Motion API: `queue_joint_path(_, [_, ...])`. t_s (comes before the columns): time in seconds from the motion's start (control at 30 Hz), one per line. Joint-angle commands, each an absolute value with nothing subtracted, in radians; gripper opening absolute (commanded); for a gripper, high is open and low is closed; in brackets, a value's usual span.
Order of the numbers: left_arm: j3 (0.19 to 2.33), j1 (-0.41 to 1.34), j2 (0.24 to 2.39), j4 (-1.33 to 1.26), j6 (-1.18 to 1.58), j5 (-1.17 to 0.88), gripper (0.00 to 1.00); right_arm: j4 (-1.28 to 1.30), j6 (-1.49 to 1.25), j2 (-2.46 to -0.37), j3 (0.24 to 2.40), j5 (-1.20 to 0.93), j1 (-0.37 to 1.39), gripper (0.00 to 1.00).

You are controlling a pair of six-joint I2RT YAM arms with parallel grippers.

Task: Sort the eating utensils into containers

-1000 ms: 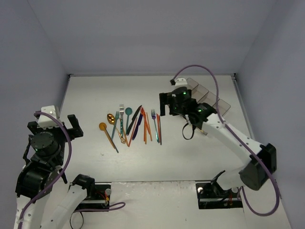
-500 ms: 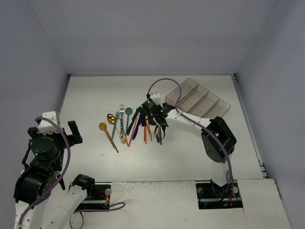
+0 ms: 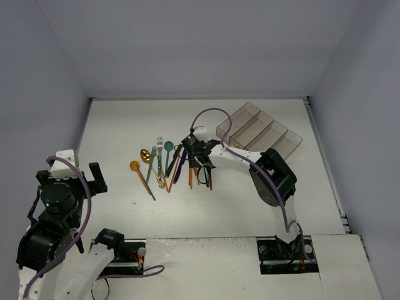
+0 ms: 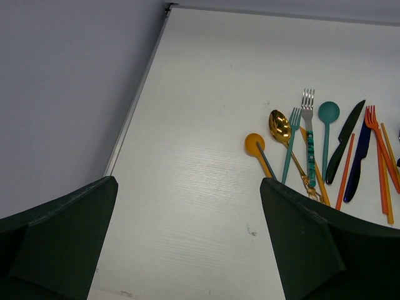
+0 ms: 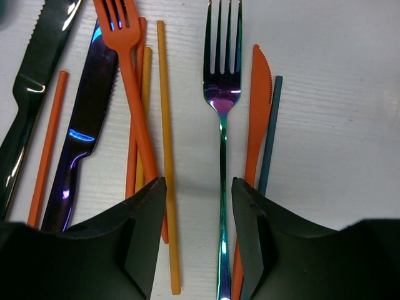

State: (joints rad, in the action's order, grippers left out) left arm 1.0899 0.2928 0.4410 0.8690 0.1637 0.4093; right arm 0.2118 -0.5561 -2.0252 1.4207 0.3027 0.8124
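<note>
The eating utensils (image 3: 167,164) lie side by side in a fan at mid-table. My right gripper (image 3: 201,165) is low over the fan's right end. In the right wrist view its jaws (image 5: 199,187) stand partly open, a gap showing on each side of a shiny iridescent fork's handle (image 5: 222,144); a yellow stick (image 5: 166,125) lies along the left finger. An orange knife (image 5: 259,94) and a teal stick (image 5: 270,137) lie just right of the fork. The containers (image 3: 259,131) sit at the back right. My left gripper (image 4: 189,184) is open, raised at the near left, holding nothing.
An orange fork (image 5: 125,56), a navy knife (image 5: 84,137) and a black knife (image 5: 31,81) lie left of the right gripper. The left wrist view shows a gold spoon (image 4: 279,124), an orange spoon (image 4: 254,144) and a teal spoon (image 4: 328,112). Grey walls enclose the table.
My right arm swung left from the containers and came down onto the utensils' right end; its jaws have narrowed around the iridescent fork's handle. The left arm barely shifted.
</note>
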Motion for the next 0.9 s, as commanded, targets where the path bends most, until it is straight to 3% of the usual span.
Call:
queue_joint_path(0.0, [1.132, 0.295, 0.453, 0.853, 0.151, 0.416, 0.97, 0.191, -0.602, -2.03, 1.472, 0.37, 0.799, 0.42])
queue_joint_path(0.43, [1.126, 0.295, 0.463, 0.858, 0.139, 0.41, 0.97, 0.189, -0.609, -2.108, 1.505, 0.36, 0.766, 0.29])
queue_joint_path(0.7, [1.121, 0.295, 0.471, 0.857, 0.14, 0.422, 0.97, 0.19, -0.588, -2.122, 1.531, 0.331, 0.767, 0.0])
queue_joint_path(0.87, [1.125, 0.295, 0.478, 0.857, 0.154, 0.423, 0.97, 0.19, -0.587, -2.043, 1.556, 0.337, 0.753, 0.0])
